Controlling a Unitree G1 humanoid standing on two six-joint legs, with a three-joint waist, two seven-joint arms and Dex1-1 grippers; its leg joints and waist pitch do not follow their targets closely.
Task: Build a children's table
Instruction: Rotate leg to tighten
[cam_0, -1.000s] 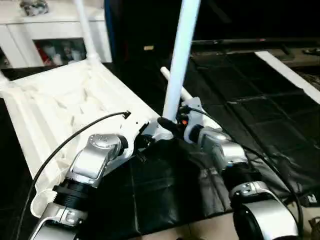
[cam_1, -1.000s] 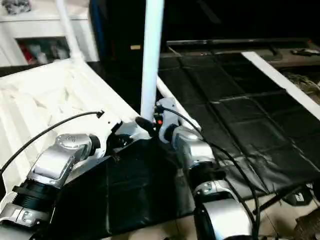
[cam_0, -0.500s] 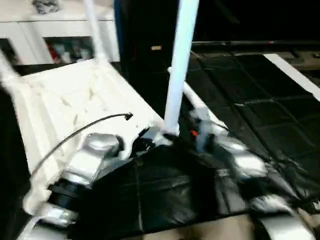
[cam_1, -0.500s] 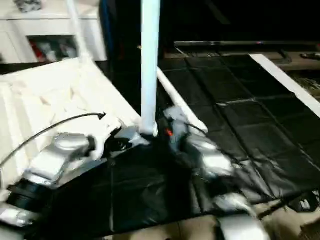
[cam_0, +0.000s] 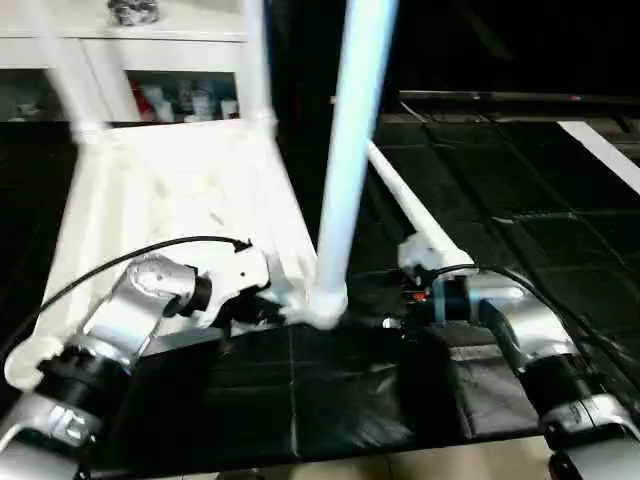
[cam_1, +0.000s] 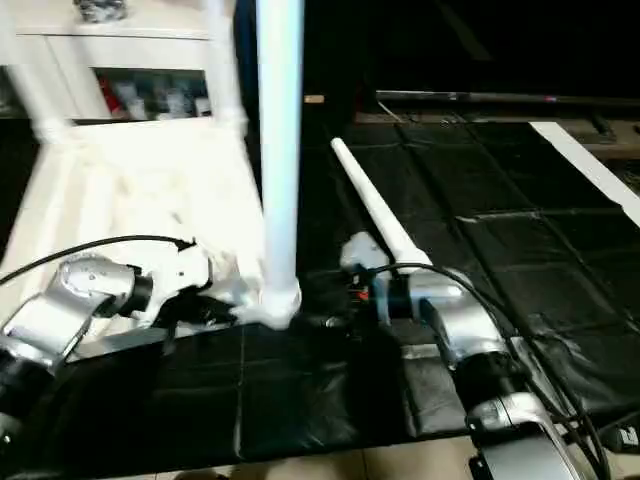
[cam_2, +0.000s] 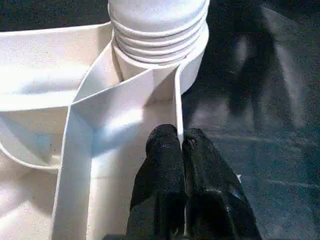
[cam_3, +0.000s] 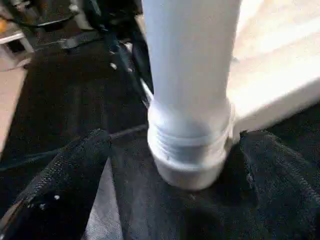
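Three legs stand upright in the corner sockets of the upturned table top: two at the far corners — far left leg and far right leg — and one near leg at the near right corner, directly in front of the robot; a fourth leg lies loose on the black mat, just right of the table top.

The table top rests ribbed side up on the mat, in front of a white cabinet.

Left gripper: fingers closed on the thin rim wall of the table top, just beside the socket that holds the near leg; the wall sits pinched between the two pads.

Right gripper: fingers spread wide, one either side of the near leg's threaded base, apart from it — no grip.

Judged progress: three of four legs fitted; whether the near leg is fully seated cannot be told; remaining work appears to be the loose leg into the near left corner, then turning the table upright.
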